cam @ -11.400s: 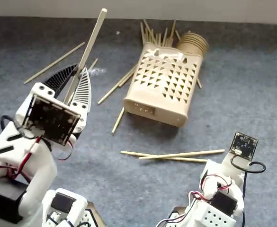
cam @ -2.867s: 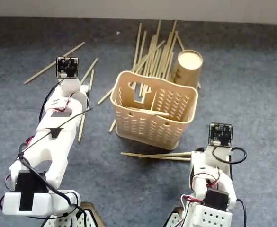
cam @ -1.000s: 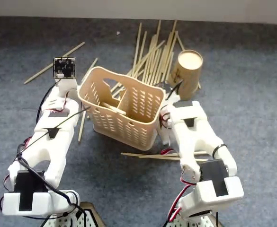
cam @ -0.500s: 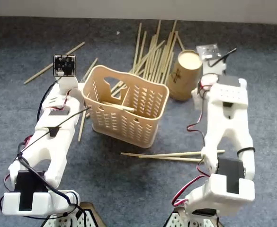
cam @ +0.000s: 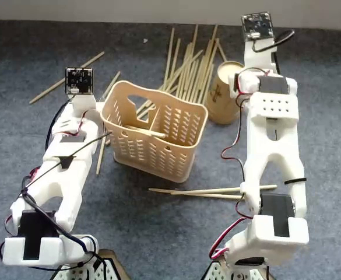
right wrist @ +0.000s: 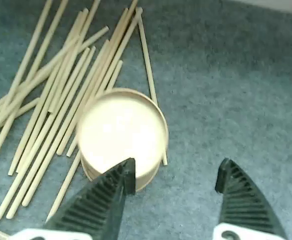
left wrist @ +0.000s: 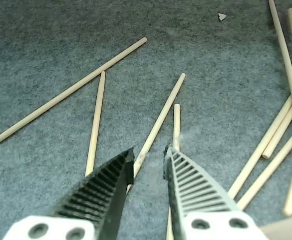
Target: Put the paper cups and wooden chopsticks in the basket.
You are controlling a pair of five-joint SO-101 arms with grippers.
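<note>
The cream basket [cam: 158, 137] stands upright mid-table with a wooden chopstick [cam: 140, 129] lying inside. Behind it lies a pile of chopsticks [cam: 187, 58], and to its right stands a stack of paper cups [cam: 221, 96], bottom up. My right gripper [right wrist: 177, 175] is open above the cups [right wrist: 123, 135], one finger [right wrist: 117, 190] over their edge and the other over bare carpet. My left gripper [left wrist: 149, 157] is open low over the carpet left of the basket, with a loose chopstick [left wrist: 158, 120] running under the gap between its fingers.
Two chopsticks [cam: 211, 191] lie crossed on the grey carpet in front of the basket. More loose chopsticks [cam: 68, 77] lie at the far left. The right arm [cam: 272, 134] stretches far back along the right side, and the left arm [cam: 62, 169] runs along the basket's left.
My right arm has swung from beside the basket out to the right and stretched back over the paper cups. The basket was turned upright from its side. The left arm has moved lower.
</note>
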